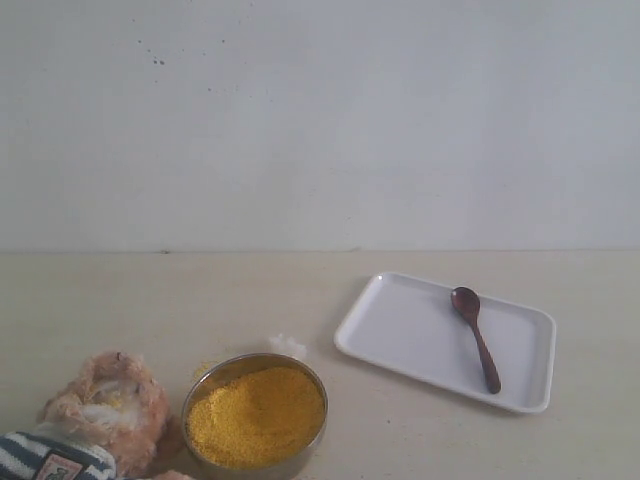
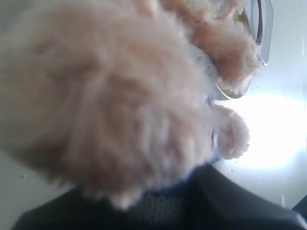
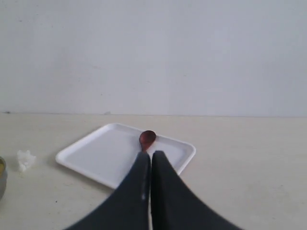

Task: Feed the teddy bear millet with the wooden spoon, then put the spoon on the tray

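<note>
The beige table point(image 1: 150, 300) bears the tray point(image 1: 400, 330), metal bowl point(image 1: 230, 362), teddy bear point(image 1: 105, 405) and white scrap point(image 1: 288, 345).

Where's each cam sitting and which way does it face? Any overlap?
Exterior: off the arms, low over the table, facing the wall; sees bear, millet, tray with spoon; no arm shows.
Left wrist: pressed up to the bear's fur; left gripper dark along one edge.
Right wrist: low, facing the wall over the tray; shut right gripper in front.
Shared: exterior and right wrist both show tray and spoon.

white tray point(image 1: 400, 330), reddish-brown wooden spoon point(image 1: 479, 343), yellow millet point(image 1: 255, 415).
</note>
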Action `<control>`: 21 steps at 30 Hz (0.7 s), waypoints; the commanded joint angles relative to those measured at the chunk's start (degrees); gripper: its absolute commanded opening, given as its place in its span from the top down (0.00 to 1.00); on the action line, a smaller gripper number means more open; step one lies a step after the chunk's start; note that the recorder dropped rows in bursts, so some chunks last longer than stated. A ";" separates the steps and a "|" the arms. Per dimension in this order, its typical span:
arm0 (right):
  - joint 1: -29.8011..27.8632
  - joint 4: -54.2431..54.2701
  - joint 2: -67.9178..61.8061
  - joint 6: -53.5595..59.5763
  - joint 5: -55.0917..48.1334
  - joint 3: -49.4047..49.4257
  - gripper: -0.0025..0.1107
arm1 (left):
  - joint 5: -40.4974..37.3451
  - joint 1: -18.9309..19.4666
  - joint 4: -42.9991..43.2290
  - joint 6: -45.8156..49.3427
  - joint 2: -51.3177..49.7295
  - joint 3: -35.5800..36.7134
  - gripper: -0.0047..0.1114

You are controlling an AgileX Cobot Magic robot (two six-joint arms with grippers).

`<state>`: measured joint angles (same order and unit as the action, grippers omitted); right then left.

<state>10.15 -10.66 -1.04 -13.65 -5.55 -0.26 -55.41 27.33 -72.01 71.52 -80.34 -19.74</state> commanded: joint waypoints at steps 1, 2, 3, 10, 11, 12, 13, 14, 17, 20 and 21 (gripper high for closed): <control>-1.59 -0.02 1.04 0.99 -3.78 0.26 0.98 | -0.85 0.16 -1.03 0.15 0.50 0.19 0.93; -1.59 -0.02 1.04 0.98 -4.66 0.26 0.98 | -0.85 0.16 -1.03 0.15 0.50 0.19 0.93; -1.59 -0.17 1.04 0.98 -5.30 0.26 0.98 | -0.85 0.16 -1.03 0.15 0.50 0.19 0.93; -1.59 -0.17 1.04 0.57 -6.31 0.26 0.98 | -0.85 0.16 -1.03 0.15 0.50 0.19 0.93; -1.59 -0.17 1.04 0.57 -6.31 0.26 0.98 | -0.85 0.16 -1.03 0.15 0.50 0.19 0.93; -1.59 -0.17 1.04 0.57 -6.31 0.26 0.98 | -0.85 0.16 -1.03 0.15 0.50 0.19 0.93; -1.59 -0.17 1.04 0.57 -6.31 0.26 0.98 | -0.85 0.16 -1.03 0.15 0.50 0.19 0.93; -1.59 -0.17 1.04 0.57 -6.31 0.26 0.98 | -0.85 0.16 -1.03 0.15 0.50 0.19 0.93; -1.59 -0.17 1.04 0.57 -6.31 0.26 0.98 | -0.85 0.16 -1.03 0.15 0.50 0.19 0.93; -1.59 -0.17 1.04 0.57 -6.31 0.26 0.98 | -0.85 0.16 -1.03 0.15 0.50 0.19 0.93; -1.59 -0.17 1.04 0.57 -6.31 0.26 0.98 | -0.85 0.16 -1.03 0.15 0.50 0.19 0.93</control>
<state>8.71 -10.66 -0.27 -13.14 -11.91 0.01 -55.41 27.33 -72.01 71.52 -80.34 -19.74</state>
